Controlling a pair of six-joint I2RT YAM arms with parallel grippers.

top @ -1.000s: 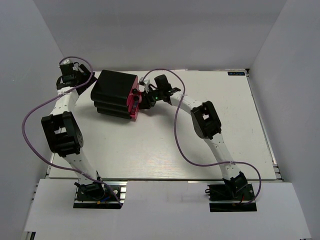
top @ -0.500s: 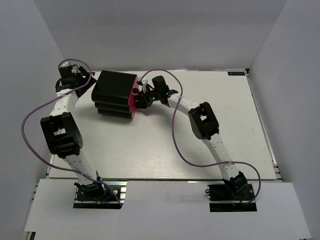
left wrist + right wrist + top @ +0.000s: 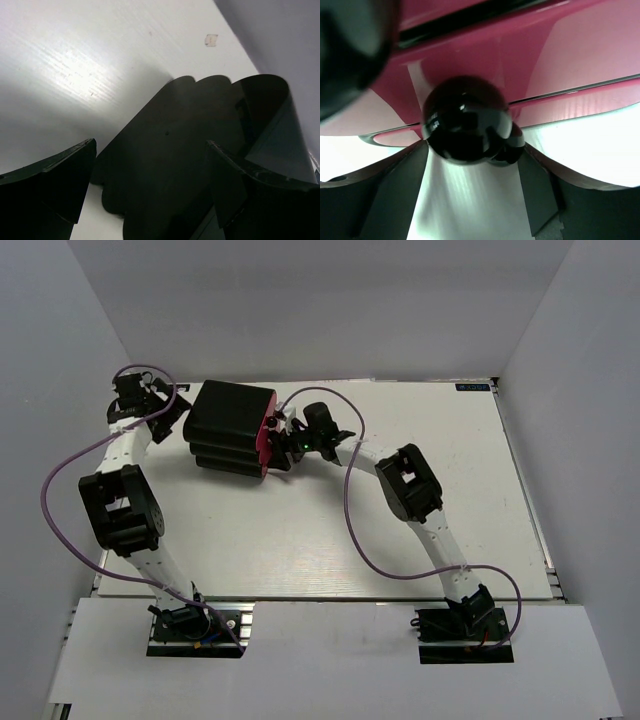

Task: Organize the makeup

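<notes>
Top external view: at the far left of the table (image 3: 400,530), the left gripper (image 3: 168,406) hovers just beside the left side of the black box (image 3: 228,425). In the left wrist view its fingers (image 3: 55,175) are spread wide with nothing clamped between them. The box's dark scalloped wall fills the space beyond, and I cannot tell whether either finger touches it.

The box stands far and left of centre, turned so that its pink drawer fronts (image 3: 263,445) face right. Close against those fronts is the right gripper (image 3: 285,440). The right wrist view shows a glossy black knob (image 3: 465,120) on a pink front. The two fingers (image 3: 390,195) stand apart below it and to either side, wider than the knob, so this gripper is released and holds nothing. Whether a finger brushes the knob cannot be told.

No makeup shows in any view. Most likely it lies inside the drawers, though whether every drawer is pushed fully home is hard to judge.

Small cosmetics of this kind should be light, hard-shelled and smooth, so they are apt to roll or squirt out of a pinch. Any such piece is best taken across its middle with a gentle squeeze. To reach them, the round knob is the natural hold. It is slick, so the grip should close squarely behind its widest part while the other arm steadies the light box.
</notes>
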